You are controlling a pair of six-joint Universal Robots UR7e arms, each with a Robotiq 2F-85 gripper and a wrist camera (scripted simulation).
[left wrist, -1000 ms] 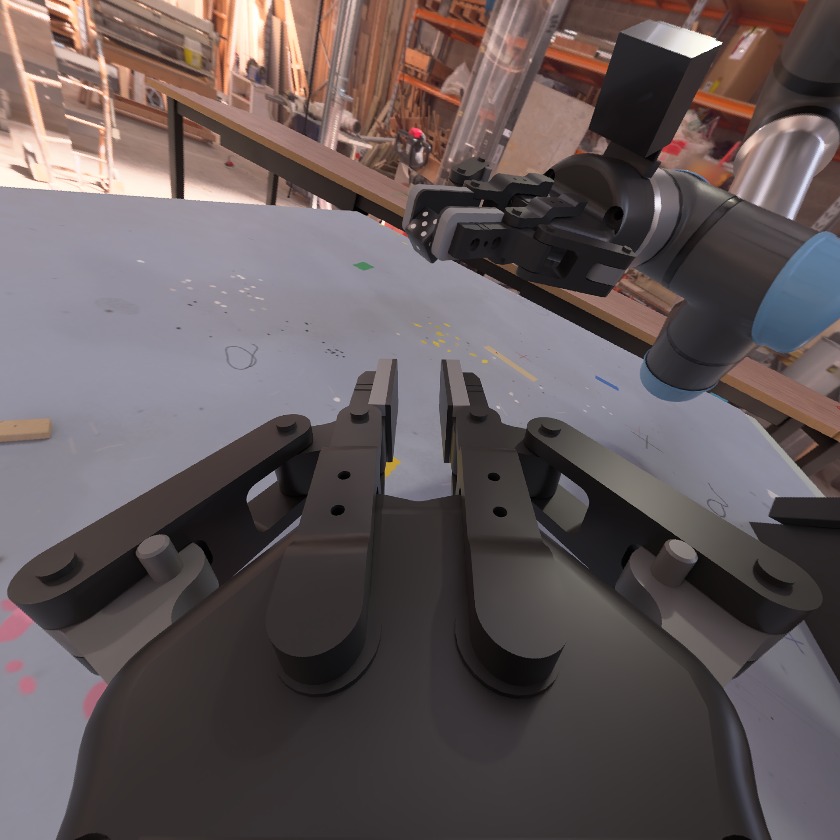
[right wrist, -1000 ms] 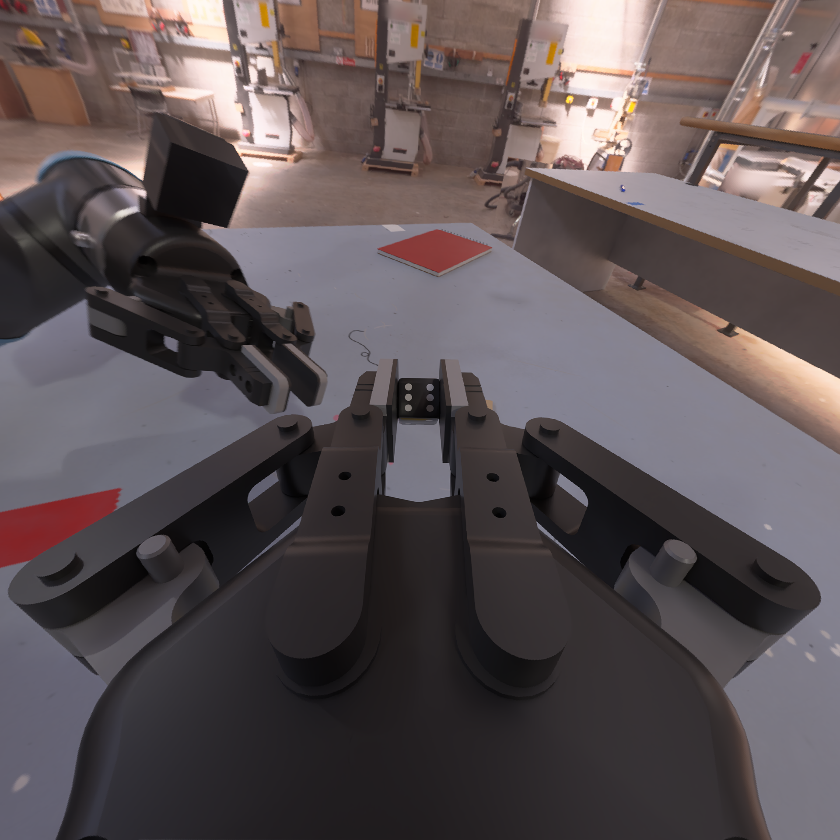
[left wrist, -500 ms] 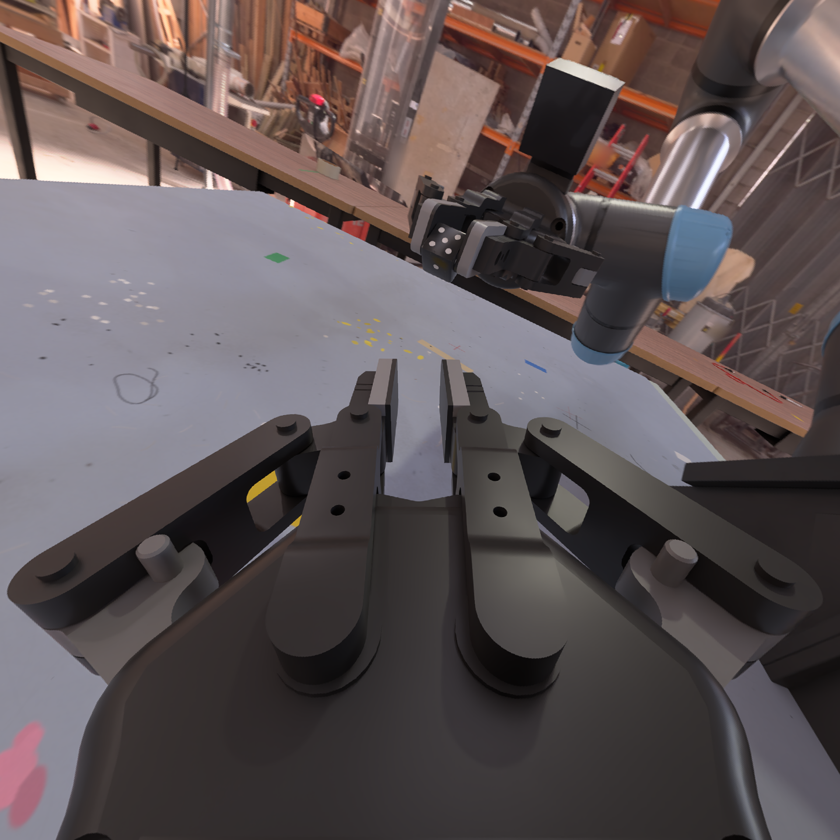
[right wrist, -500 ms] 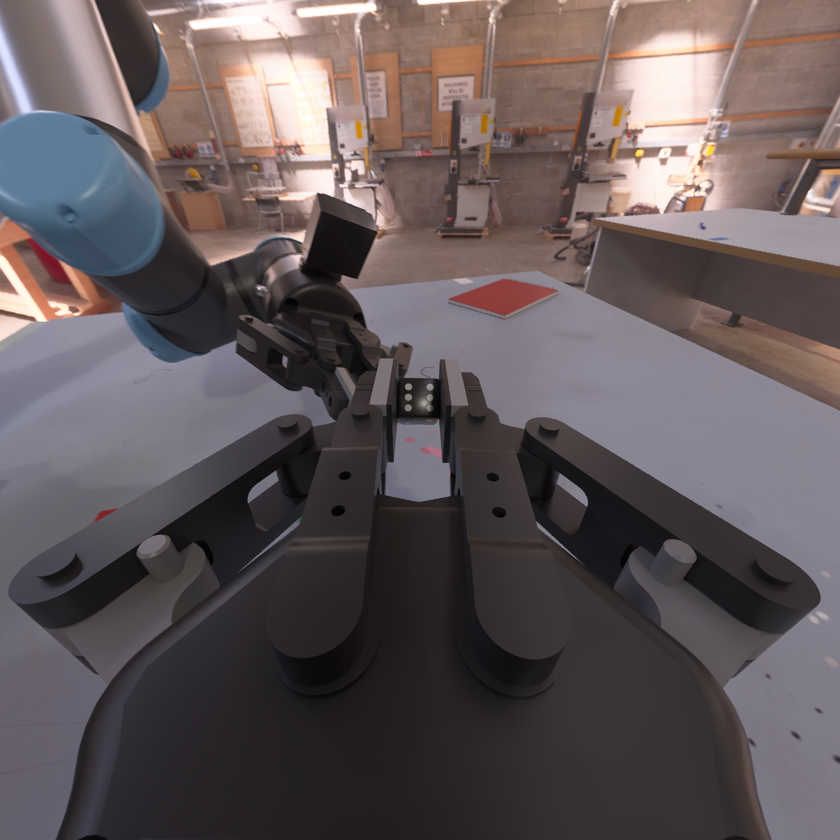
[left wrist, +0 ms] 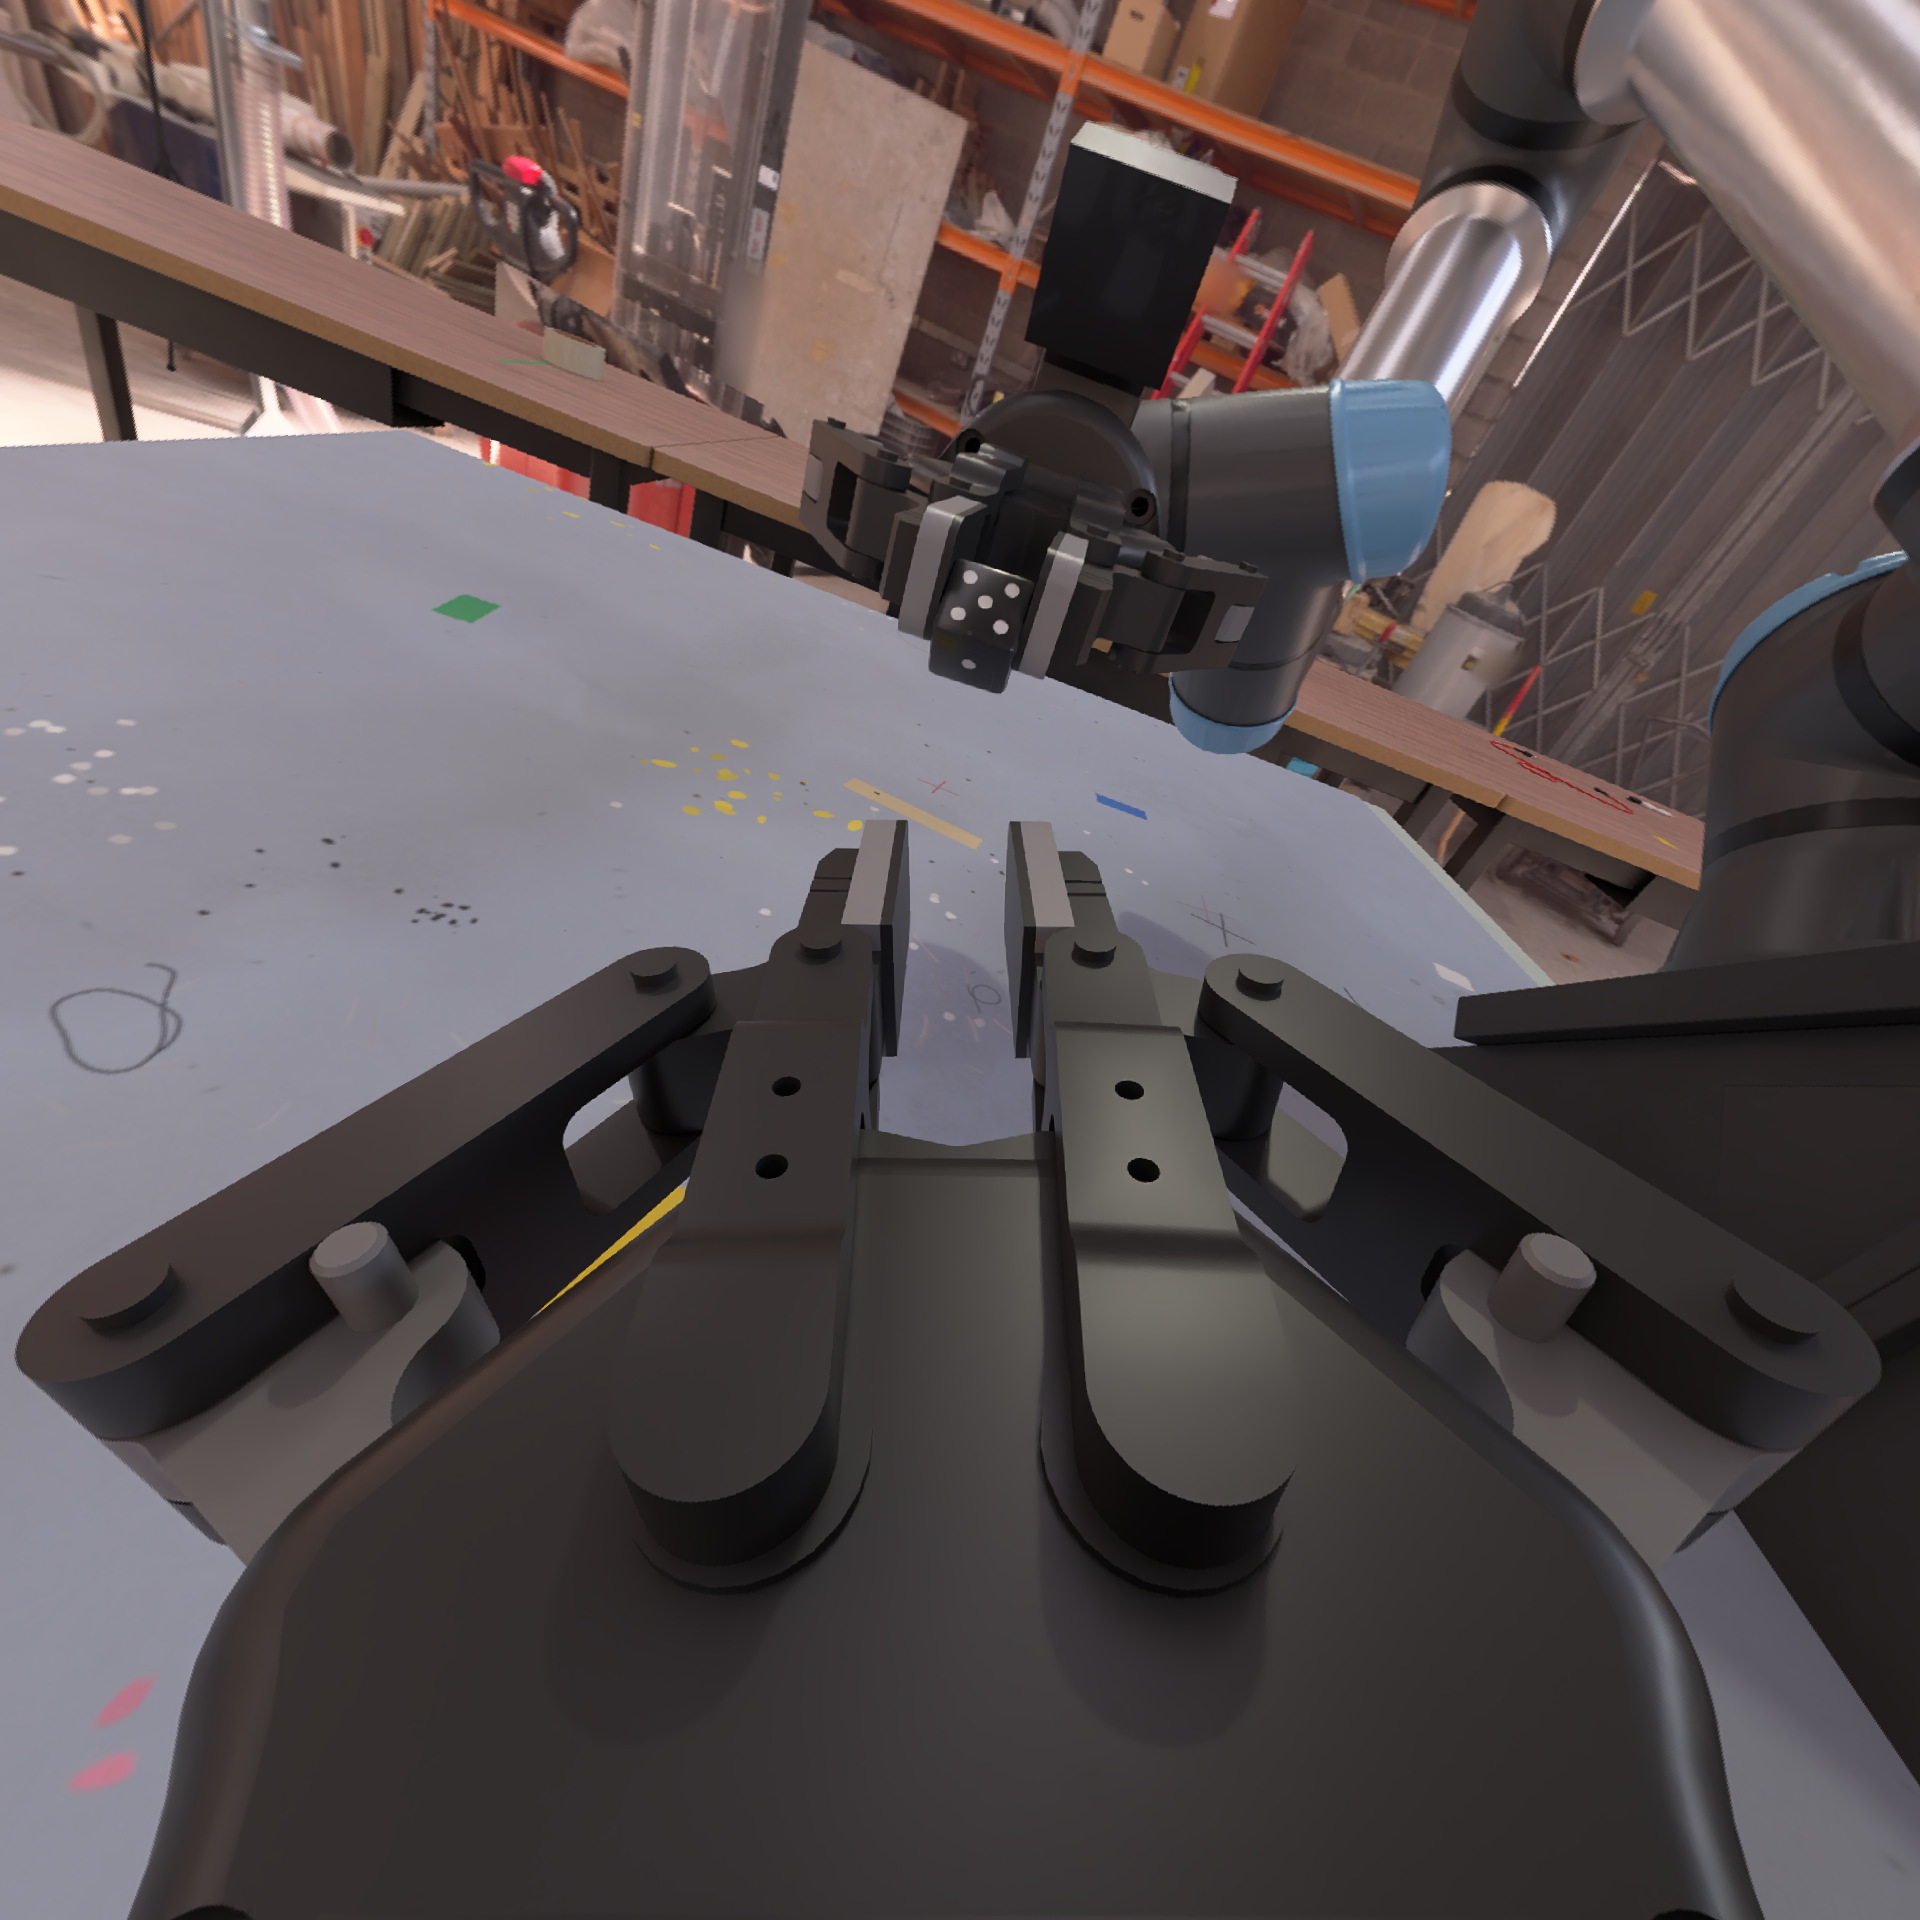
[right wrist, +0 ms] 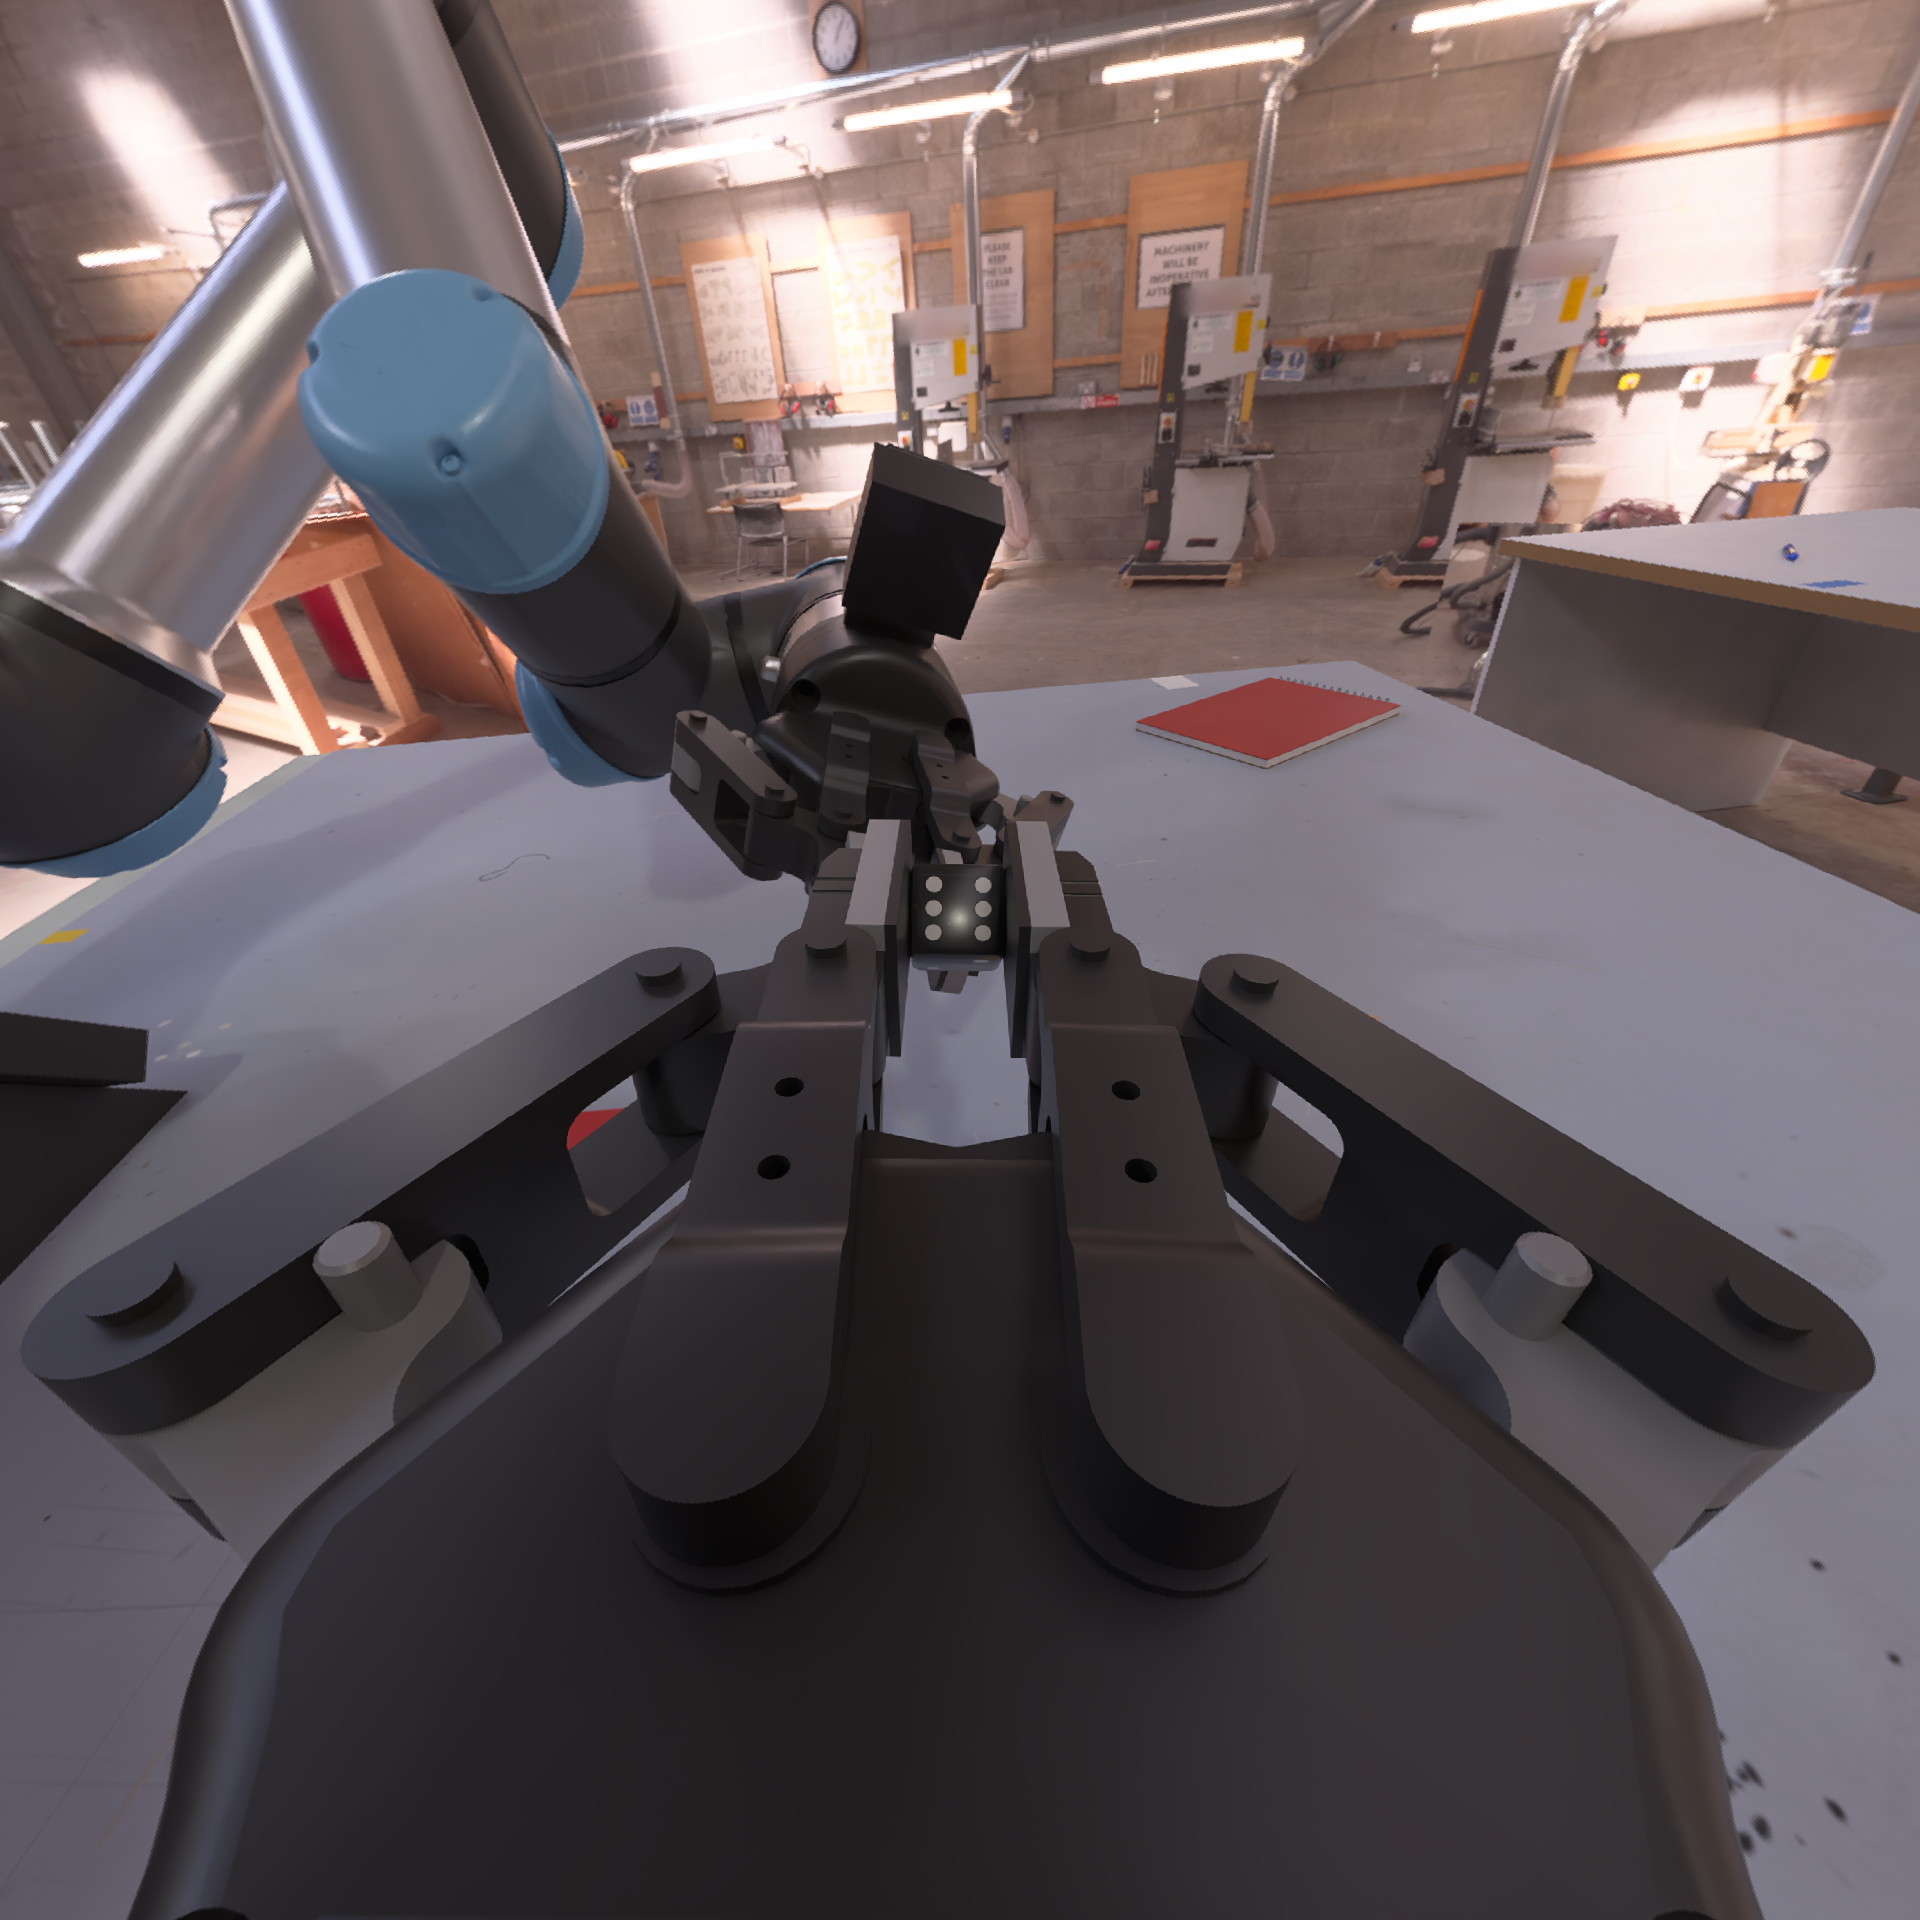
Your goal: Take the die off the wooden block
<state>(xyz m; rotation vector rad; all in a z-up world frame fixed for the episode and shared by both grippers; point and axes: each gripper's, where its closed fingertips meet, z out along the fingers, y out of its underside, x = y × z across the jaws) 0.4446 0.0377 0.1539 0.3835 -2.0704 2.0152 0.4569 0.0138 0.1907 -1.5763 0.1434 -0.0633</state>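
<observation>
My right gripper [right wrist: 956, 883] is shut on a black die with white pips [right wrist: 956, 912] and holds it in the air above the grey table [right wrist: 1455, 935]. In the left wrist view the right gripper [left wrist: 982, 639] faces me head-on, with the die [left wrist: 982, 623] between its pads. My left gripper [left wrist: 956, 862] is empty, its fingers parted by a narrow gap, and it points at the die from a short distance, lower down. The left arm [right wrist: 582, 582] fills the upper left of the right wrist view. No wooden block shows in either view.
A red notebook [right wrist: 1268, 717] lies at the far right of the table. A second grey table [right wrist: 1714, 603] stands beyond it. A green patch [left wrist: 464, 608] and paint specks mark the tabletop. A black arm base [left wrist: 1714, 1091] stands at the right edge.
The two grippers have turned to face each other. The right gripper, still holding the die, now sits straight ahead of the left gripper and nearer to it.
</observation>
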